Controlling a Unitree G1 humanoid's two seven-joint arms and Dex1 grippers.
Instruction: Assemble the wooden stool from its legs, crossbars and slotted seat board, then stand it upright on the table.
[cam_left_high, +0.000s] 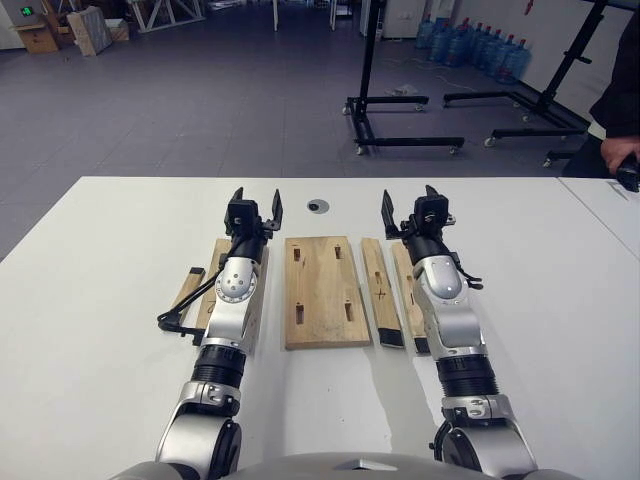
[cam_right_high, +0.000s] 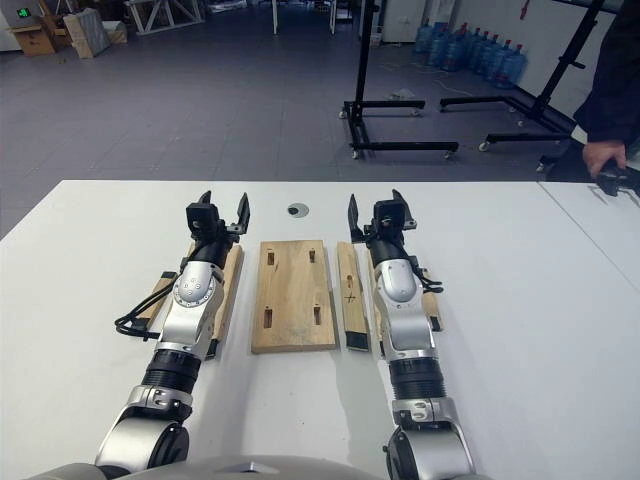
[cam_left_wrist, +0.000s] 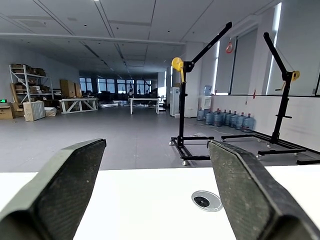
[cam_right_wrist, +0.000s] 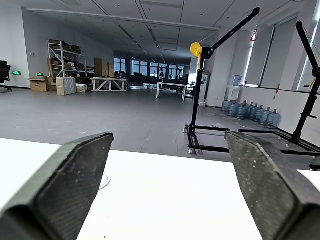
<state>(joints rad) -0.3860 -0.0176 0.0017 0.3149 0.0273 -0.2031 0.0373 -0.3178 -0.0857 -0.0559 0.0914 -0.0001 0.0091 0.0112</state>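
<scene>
Parts lie flat in a row, laid out for easy picking, I judge: slotted seat board (cam_left_high: 327, 291) central, legs (cam_left_high: 378, 290) at its 3 o'clock, wooden pieces (cam_right_high: 233, 278) at 9, left gripper (cam_left_high: 256, 205) and right gripper (cam_left_high: 408, 205) hovering spread and empty over them.

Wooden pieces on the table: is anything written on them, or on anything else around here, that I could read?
No readable text anywhere.
slotted seat board: no writing, only slots.
wooden strip beside it: a faint pencilled cross, not a word.
green lit sign at the far wall: too small to read.
water bottles: labels too small to read.
</scene>
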